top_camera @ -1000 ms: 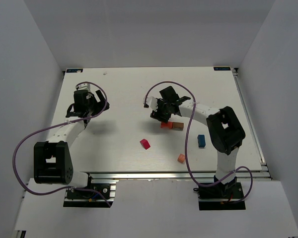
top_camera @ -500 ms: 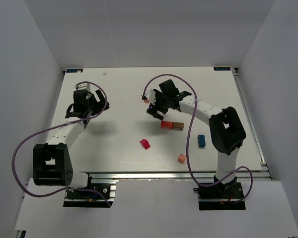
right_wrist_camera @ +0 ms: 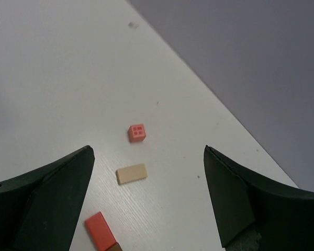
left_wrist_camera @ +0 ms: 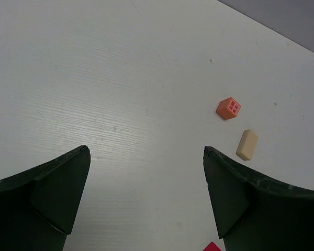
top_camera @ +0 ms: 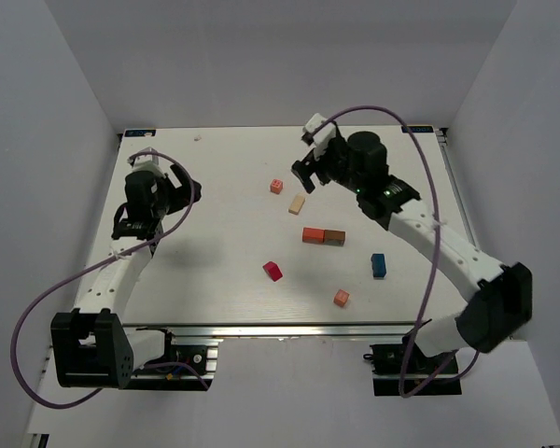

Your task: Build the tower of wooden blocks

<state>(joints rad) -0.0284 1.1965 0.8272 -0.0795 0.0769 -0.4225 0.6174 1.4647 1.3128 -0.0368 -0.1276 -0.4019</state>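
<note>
No stack stands; the blocks lie apart on the white table [top_camera: 215, 243]. An orange-red bar [top_camera: 312, 234] and a brown block [top_camera: 334, 236] touch end to end. A pink-orange cube [top_camera: 276, 186] and a tan bar [top_camera: 297, 203] lie beyond them. A magenta-red block [top_camera: 273, 271], a blue block [top_camera: 379, 265] and a salmon cube [top_camera: 341, 298] lie nearer. My right gripper [top_camera: 306, 175] is open and empty, raised above the cube [right_wrist_camera: 137, 132] and tan bar [right_wrist_camera: 131, 173]. My left gripper [top_camera: 189, 193] is open and empty at the left, with the cube [left_wrist_camera: 228, 108] and tan bar [left_wrist_camera: 247, 144] ahead.
Grey walls close in the table on the left, far and right sides. The arm bases and a metal rail [top_camera: 308, 329] run along the near edge. Purple cables loop off both arms.
My right gripper has lifted off the orange-red bar and pulled back toward the far right, uncovering the tan bar and pink-orange cube. My left arm has shifted slightly left.
</note>
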